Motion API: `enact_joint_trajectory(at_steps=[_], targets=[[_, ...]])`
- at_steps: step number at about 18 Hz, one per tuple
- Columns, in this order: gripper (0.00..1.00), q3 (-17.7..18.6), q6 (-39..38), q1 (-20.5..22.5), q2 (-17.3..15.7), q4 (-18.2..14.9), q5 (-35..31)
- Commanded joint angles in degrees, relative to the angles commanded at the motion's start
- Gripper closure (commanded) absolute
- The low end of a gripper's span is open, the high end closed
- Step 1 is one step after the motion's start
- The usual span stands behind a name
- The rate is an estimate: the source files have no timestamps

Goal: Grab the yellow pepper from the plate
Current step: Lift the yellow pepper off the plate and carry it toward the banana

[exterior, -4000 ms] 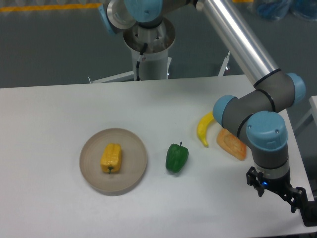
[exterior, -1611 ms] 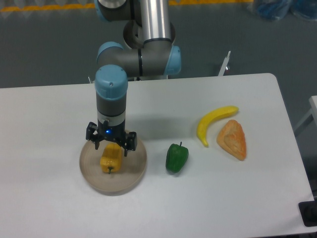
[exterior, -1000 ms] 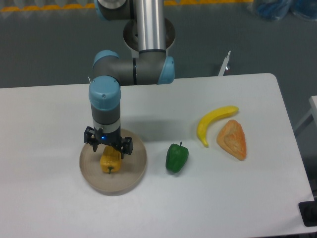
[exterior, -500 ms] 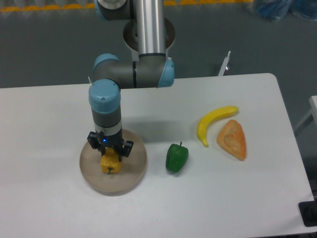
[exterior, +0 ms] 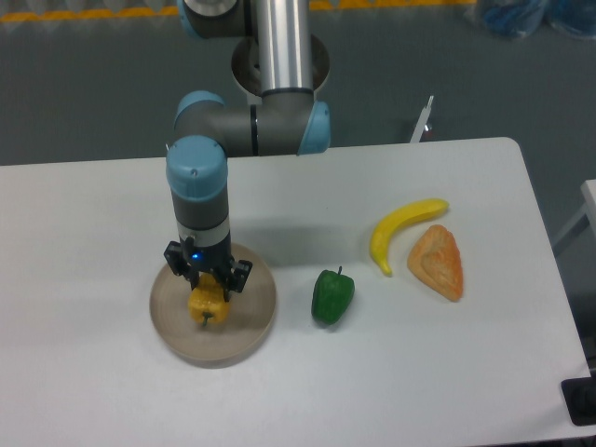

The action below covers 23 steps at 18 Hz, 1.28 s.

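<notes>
The yellow pepper (exterior: 207,305) hangs in my gripper just above the middle of the round beige plate (exterior: 251,321) at the left of the white table. My gripper (exterior: 209,282) points straight down over the plate, its fingers closed on the pepper's upper end. The pepper's top half is hidden behind the gripper body; its lower end with the dark stem shows just below.
A green pepper (exterior: 331,296) stands to the right of the plate. A yellow banana (exterior: 396,233) and an orange wedge-shaped piece (exterior: 437,262) lie farther right. The arm's base (exterior: 277,74) stands behind the table's far edge.
The arm swung from the table's right front over to the plate, came down on the yellow pepper, and the fingers narrowed from wide open to closed on it.
</notes>
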<state>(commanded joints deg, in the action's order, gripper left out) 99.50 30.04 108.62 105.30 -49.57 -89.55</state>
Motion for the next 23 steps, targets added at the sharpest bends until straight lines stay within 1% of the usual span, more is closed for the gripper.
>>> enact_joint_trajectory(at_steps=[3, 4, 6, 8, 10, 12, 15, 19, 23], targets=[[0.69, -1.5, 4.0, 5.3, -1.9, -1.8, 0.1], [0.69, -2.9, 6.4, 8.0, -2.1, -2.5, 0.2], [0.69, -4.8, 11.0, 12.1, -2.4, -2.7, 0.5], [0.69, -6.1, 15.0, 14.9, -2.4, -2.8, 0.4], [0.69, -7.9, 21.2, 18.3, -2.0, -4.2, 0.4], [0.69, -8.4, 25.6, 20.0, -1.6, -4.2, 0.5], [0.69, -9.8, 26.7, 21.9, -0.8, -4.2, 0.7], [0.69, -10.5, 27.0, 21.8, 0.7, -4.1, 1.1], [0.69, -10.9, 27.1, 21.8, 1.0, -4.1, 1.1]])
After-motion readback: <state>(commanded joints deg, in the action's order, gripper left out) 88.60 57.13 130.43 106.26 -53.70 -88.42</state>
